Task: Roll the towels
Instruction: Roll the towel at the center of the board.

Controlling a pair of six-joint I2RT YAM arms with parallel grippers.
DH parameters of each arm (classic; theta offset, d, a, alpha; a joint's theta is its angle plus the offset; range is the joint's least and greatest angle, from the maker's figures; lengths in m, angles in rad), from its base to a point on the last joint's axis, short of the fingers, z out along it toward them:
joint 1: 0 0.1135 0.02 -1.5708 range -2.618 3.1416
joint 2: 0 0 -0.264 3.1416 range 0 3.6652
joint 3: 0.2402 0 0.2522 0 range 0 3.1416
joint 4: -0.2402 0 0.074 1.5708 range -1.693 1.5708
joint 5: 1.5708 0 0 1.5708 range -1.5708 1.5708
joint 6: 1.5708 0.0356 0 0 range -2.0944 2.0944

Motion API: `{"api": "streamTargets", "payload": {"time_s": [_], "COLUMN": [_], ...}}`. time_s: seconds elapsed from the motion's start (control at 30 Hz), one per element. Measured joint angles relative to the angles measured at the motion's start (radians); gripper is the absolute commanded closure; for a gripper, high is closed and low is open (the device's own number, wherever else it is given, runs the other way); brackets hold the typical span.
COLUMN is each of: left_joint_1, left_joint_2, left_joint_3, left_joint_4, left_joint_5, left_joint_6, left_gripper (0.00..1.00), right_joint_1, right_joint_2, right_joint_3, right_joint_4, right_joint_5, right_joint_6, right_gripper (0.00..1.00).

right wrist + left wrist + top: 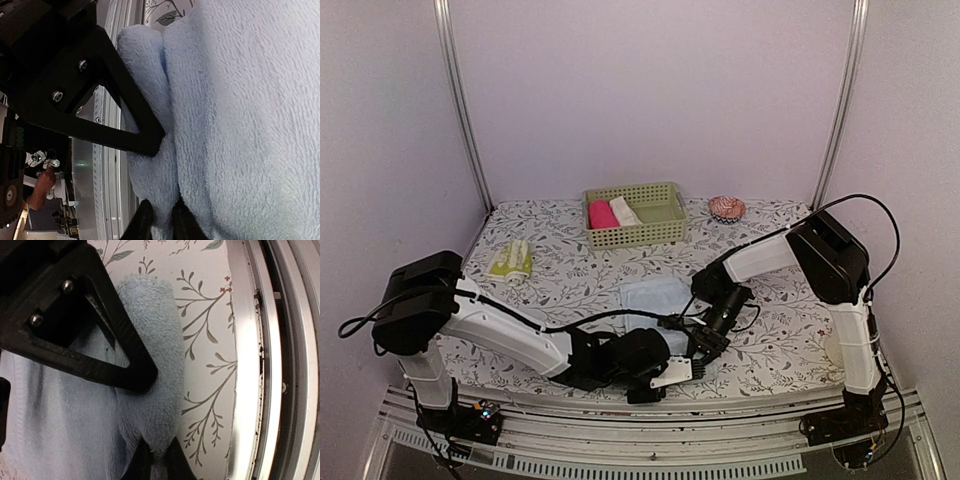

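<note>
Left gripper [157, 462] fills the foreground of its own wrist view, its two fingertips nearly together with a ridge of the light blue towel [152, 315] nipped between them. Right gripper [162, 222] shows the same in its view: tips drawn close on a fold of the same cloth [240, 125]. From above, both sit side by side at that towel's near edge, left gripper [685, 372] just nearer the table [570, 280] edge than right gripper [705, 345].

That near edge is turned over into a thick lip. Its long axis runs left to right, parallel to the metal rail [260, 365] along the table front. All the flat cloth [655, 297] lies beyond the fingers, away from the arm bases, so I judge the roll must travel outward toward the basket [665, 232], both ends kept level.

Count: four towels. Blue one is in hand; the yellow-green towel [510, 262] lies well apart at the left, nearer the left arm. One basket holds two rolls, a pink roll [602, 214] and a cream-white roll [624, 210]; one round red-and-white object [727, 208] sits beside it
</note>
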Motion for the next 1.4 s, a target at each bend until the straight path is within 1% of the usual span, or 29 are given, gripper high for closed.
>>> {"api": "streamTargets", "payload": {"time_s": [0.1,0.13,0.23,0.3,0.4,0.47,0.53,0.57,0.67,0.7,0.77,0.83,0.9,1.0,1.13,1.27,1.33,1.4], "left_joint_1": [0.002,0.004,0.011,0.023,0.069,0.113,0.157,0.183,0.256,0.277,0.304,0.323,0.335,0.346,0.357,0.365,0.367,0.369], "left_joint_2": [0.0,0.0,0.0,0.002,0.027,0.04,0.051,0.064,0.124,0.143,0.169,0.193,0.215,0.246,0.266,0.27,0.27,0.27], "left_joint_3": [0.018,0.027,0.052,0.072,0.13,0.153,0.169,0.18,0.227,0.239,0.254,0.27,0.283,0.298,0.303,0.303,0.303,0.303], "left_joint_4": [-0.028,-0.044,-0.097,-0.134,-0.196,-0.219,-0.24,-0.25,-0.267,-0.267,-0.269,-0.274,-0.276,-0.275,-0.27,-0.267,-0.267,-0.268], "left_joint_5": [0.027,0.043,0.093,0.133,0.233,0.332,0.438,0.499,0.685,0.746,0.84,0.907,0.96,1.025,1.079,1.097,1.099,1.102], "left_joint_6": [-0.014,-0.021,-0.056,-0.084,-0.151,-0.195,-0.225,-0.243,-0.294,-0.311,-0.339,-0.367,-0.392,-0.423,-0.448,-0.462,-0.466,-0.471], "left_gripper": [1.0,1.0,1.0,1.0,1.0,1.0,1.0,0.99,0.99,0.99,0.99,0.99,0.99,0.99,0.99,0.98,0.97,0.94], "right_joint_1": [-0.005,-0.008,-0.033,-0.076,-0.139,-0.17,-0.172,-0.168,-0.143,-0.124,-0.074,0.0,0.084,0.174,0.267,0.322,0.332,0.336], "right_joint_2": [-0.038,-0.069,-0.203,-0.327,-0.513,-0.657,-0.783,-0.85,-0.995,-1.02,-1.033,-1.02,-0.988,-0.937,-0.828,-0.702,-0.663,-0.638], "right_joint_3": [-0.003,-0.006,-0.011,-0.012,-0.029,-0.077,-0.142,-0.182,-0.286,-0.314,-0.361,-0.426,-0.502,-0.568,-0.581,-0.579,-0.579,-0.578], "right_joint_4": [-0.022,-0.027,-0.037,-0.034,0.024,0.092,0.16,0.186,0.237,0.25,0.287,0.344,0.404,0.473,0.581,0.677,0.707,0.74], "right_joint_5": [0.018,0.037,0.072,0.089,0.128,0.171,0.192,0.193,0.201,0.218,0.267,0.356,0.46,0.568,0.665,0.732,0.754,0.775], "right_joint_6": [-0.011,-0.019,-0.021,-0.011,0.034,0.073,0.103,0.112,0.111,0.108,0.101,0.095,0.095,0.093,0.091,0.091,0.09,0.085], "right_gripper": [0.61,0.59,0.59,0.6,0.58,0.54,0.48,0.47,0.47,0.48,0.5,0.49,0.49,0.48,0.47,0.48,0.57,0.71]}}
